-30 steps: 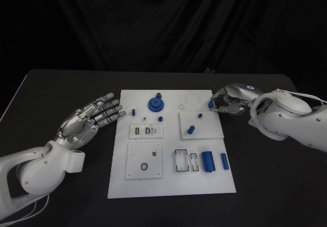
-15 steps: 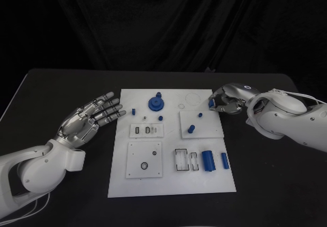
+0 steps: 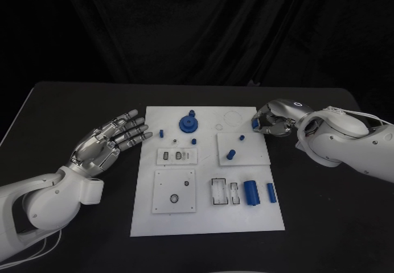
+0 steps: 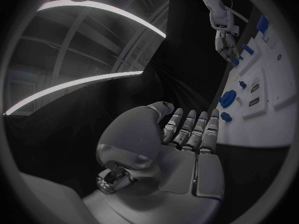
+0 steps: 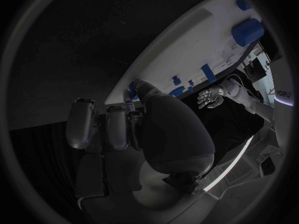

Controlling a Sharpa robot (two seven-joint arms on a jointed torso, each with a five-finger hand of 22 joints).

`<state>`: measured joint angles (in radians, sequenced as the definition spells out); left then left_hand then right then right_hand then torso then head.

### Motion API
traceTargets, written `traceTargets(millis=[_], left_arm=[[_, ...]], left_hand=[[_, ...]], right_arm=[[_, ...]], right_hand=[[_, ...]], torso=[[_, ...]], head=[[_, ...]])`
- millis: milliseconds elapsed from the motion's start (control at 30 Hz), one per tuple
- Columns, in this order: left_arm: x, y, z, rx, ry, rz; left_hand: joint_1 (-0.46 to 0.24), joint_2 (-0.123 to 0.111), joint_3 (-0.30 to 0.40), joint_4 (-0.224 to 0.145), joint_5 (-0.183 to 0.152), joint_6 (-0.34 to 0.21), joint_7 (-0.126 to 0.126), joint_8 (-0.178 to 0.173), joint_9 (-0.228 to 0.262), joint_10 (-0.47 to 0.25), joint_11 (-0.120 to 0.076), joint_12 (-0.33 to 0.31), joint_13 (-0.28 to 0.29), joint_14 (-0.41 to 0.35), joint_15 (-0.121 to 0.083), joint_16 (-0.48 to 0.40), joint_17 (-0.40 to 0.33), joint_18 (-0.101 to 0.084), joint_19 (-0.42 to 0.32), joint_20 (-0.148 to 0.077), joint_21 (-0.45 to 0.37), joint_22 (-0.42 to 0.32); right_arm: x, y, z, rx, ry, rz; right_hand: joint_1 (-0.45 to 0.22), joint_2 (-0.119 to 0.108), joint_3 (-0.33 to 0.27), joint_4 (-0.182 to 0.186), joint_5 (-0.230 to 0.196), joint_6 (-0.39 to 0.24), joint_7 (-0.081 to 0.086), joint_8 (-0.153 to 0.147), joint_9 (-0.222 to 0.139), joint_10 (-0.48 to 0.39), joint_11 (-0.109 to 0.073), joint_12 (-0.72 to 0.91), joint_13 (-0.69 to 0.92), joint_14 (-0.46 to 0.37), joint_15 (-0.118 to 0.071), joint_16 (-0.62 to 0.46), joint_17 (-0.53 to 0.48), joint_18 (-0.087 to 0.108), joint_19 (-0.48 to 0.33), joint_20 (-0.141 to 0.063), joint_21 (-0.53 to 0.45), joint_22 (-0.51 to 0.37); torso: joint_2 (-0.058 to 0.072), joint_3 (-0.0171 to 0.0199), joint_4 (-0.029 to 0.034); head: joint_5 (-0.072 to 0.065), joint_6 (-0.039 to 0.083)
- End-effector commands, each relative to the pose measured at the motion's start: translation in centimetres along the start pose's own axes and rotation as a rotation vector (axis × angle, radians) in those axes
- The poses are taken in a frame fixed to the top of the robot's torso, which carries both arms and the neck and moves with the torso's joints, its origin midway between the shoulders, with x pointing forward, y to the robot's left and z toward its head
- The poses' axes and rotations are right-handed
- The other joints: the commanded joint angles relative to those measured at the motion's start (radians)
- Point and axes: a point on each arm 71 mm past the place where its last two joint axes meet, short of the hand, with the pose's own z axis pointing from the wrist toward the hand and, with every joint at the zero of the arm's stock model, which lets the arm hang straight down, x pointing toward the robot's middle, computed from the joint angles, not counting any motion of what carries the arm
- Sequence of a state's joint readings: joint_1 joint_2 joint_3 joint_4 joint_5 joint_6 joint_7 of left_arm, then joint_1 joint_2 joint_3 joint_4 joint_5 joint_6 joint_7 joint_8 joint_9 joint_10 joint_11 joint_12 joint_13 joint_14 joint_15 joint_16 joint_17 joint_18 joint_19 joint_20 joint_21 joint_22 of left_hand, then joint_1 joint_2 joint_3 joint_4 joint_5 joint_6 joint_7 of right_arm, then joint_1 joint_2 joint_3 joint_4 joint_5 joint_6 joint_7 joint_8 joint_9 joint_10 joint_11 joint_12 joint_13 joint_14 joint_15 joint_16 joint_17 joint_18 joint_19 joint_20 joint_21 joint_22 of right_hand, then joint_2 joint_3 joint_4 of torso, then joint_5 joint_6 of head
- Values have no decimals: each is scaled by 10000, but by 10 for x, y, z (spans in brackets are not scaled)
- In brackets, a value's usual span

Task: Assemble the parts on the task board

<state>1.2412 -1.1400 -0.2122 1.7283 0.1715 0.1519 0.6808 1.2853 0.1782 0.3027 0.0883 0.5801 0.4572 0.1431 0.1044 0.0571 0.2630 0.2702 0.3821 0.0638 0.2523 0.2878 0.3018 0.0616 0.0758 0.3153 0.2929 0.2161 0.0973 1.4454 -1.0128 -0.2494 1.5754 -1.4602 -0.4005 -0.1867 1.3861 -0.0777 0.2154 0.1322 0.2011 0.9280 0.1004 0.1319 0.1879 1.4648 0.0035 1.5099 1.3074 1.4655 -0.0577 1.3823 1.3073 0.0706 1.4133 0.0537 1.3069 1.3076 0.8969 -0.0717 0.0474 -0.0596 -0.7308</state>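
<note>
White task board (image 3: 246, 219) lies mid-surface, blue parts on it. The left hand (image 3: 107, 145) hovers beside it, fingers spread, holding nothing. Farther off, the right hand (image 3: 271, 120) pinches a small blue part (image 3: 255, 123) (grip looks slight); it should lower slowly, upright.

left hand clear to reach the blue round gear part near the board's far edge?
Probably yes: the left hand is open beside the white task board, with only a small blue peg before the blue round gear part.
</note>
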Motion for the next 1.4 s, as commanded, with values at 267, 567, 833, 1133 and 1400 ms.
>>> traceTargets(millis=[267, 567, 833, 1133, 1400], left_arm=[[1, -7, 0, 1136, 130, -155], [0, -7, -1, 1101, 118, -150], [-1, -7, -1, 1080, 91, -139], [0, -6, 0, 1045, 111, -161], [0, -6, 0, 1038, 119, -173]], left_hand=[[-111, -19, 47, 4, -59, -17, 54, 24, 1, -11, 62, 0, 6, -5, 38, 45, 7, -63, 61, -10, 49, 7], [-121, -23, 57, 4, -66, -27, 67, 20, 0, -18, 73, -1, 4, -5, 42, 57, 7, -67, 48, -10, 42, 3], [-126, -25, 63, 3, -68, -19, 71, 22, 1, -10, 78, 13, 6, -1, 43, 68, 8, -69, 51, -10, 45, 5], [-126, -25, 63, 3, -68, -19, 71, 22, 1, -10, 78, 13, 6, -1, 43, 68, 8, -69, 51, -10, 45, 5], [-126, -25, 63, 3, -68, -19, 71, 22, 1, -10, 78, 13, 6, -1, 43, 68, 8, -69, 51, -10, 45, 5]], right_arm=[[-4, 5, -2, -507, -732, 102], [-11, 17, -5, -1084, -1708, 371], [-21, 54, -8, -2088, -1963, 528], [-9, 113, -4, -3710, -1131, 686], [10, 146, 4, -4483, -128, 620]], right_hand=[[113, 149, -104, -99, 103, 726, -163, 982, 645, 163, -79, 33, 1745, 497, -84, -26, 890, 67, 15, -95, -24, 210], [145, 194, -136, -129, 311, 823, -232, 1334, 918, 206, -64, 57, 1782, 523, -93, 12, 933, 47, 69, -109, 24, 281], [146, 196, -154, -133, 480, 798, -225, 1515, 1081, 207, -13, 54, 1780, 532, -57, 16, 943, 42, 83, -88, 19, 297], [173, 262, -103, -171, 835, 663, -205, 1668, 1248, 267, 4, 91, 1837, 543, -40, 12, 947, 42, 106, -71, 20, 323], [212, 293, -22, -255, 1260, 520, -180, 1810, 1411, 242, 28, 73, 1815, 540, -27, -24, 925, 52, 98, -56, -29, 310]], torso=[[-1, -4, -10], [0, 1, -5], [5, 9, -16], [-8, -10, -21], [-8, -13, -14]], head=[[29, -22], [83, -35], [83, -32], [98, -58], [127, -90]])
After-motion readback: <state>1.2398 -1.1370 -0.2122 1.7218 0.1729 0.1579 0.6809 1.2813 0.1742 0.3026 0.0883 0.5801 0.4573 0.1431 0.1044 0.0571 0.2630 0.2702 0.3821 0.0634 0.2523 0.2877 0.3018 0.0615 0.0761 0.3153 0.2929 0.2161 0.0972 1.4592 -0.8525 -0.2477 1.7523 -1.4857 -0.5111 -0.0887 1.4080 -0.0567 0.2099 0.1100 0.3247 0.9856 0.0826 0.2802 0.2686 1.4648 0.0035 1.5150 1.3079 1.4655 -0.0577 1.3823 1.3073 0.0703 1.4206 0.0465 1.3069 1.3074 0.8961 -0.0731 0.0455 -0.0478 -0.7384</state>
